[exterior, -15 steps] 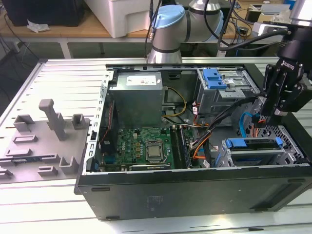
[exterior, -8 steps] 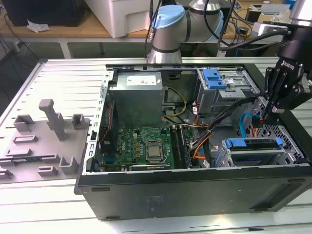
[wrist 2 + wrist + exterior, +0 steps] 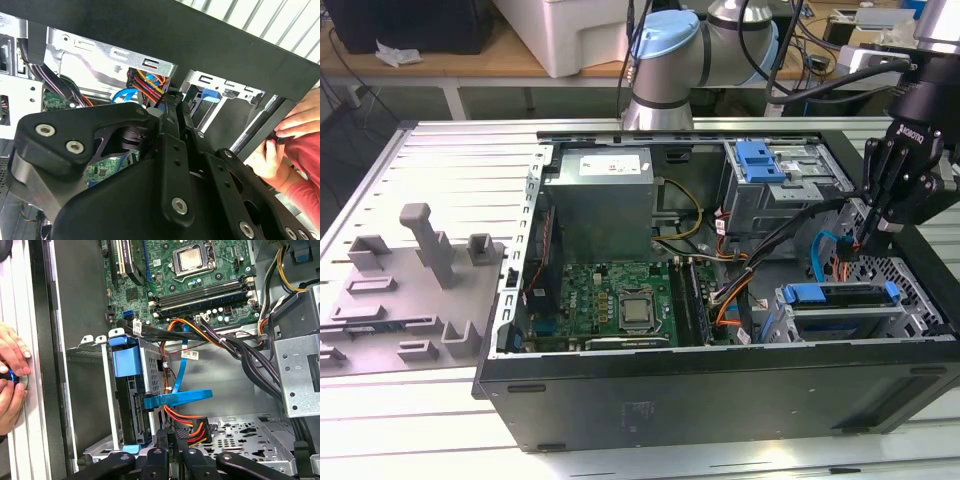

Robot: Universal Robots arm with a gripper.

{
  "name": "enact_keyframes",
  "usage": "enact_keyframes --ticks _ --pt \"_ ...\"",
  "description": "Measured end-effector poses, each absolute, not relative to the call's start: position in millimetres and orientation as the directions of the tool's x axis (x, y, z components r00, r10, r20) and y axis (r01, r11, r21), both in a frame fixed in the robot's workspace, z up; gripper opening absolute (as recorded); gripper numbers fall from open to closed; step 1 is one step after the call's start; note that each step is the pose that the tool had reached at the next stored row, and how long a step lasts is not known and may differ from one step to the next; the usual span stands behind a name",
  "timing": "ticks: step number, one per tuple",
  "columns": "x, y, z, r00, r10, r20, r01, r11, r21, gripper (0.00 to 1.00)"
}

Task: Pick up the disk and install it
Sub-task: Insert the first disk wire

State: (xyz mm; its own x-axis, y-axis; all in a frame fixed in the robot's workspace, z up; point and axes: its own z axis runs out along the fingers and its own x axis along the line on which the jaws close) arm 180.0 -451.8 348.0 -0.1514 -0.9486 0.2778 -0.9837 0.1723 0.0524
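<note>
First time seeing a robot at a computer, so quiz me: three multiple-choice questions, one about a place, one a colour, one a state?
1. Where around the computer case is the disk?
A. lying outside it
B. in the metal cage inside it
C. held in the air above it

2. What colour is the flat cable beside the disk?
A. blue
B. green
C. white

3. How is the computer case?
A. shut
B. open
C. wrapped

Answers:
1 B, its blue strip lies along the cage.
2 A, it loops blue past the disk.
3 B, the circuit board shows.
</note>
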Motion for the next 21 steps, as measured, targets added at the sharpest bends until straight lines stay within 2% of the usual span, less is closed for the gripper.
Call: enact_keyframes --ticks 10,21 --pt "174.7 -451.8 350.2 -0.147 -0.949 0.277 -0.985 0.167 0.049 0.17" --pt "167.3 -451.8 352.4 -0.087 -0.957 0.276 -0.994 0.101 0.036 0.17"
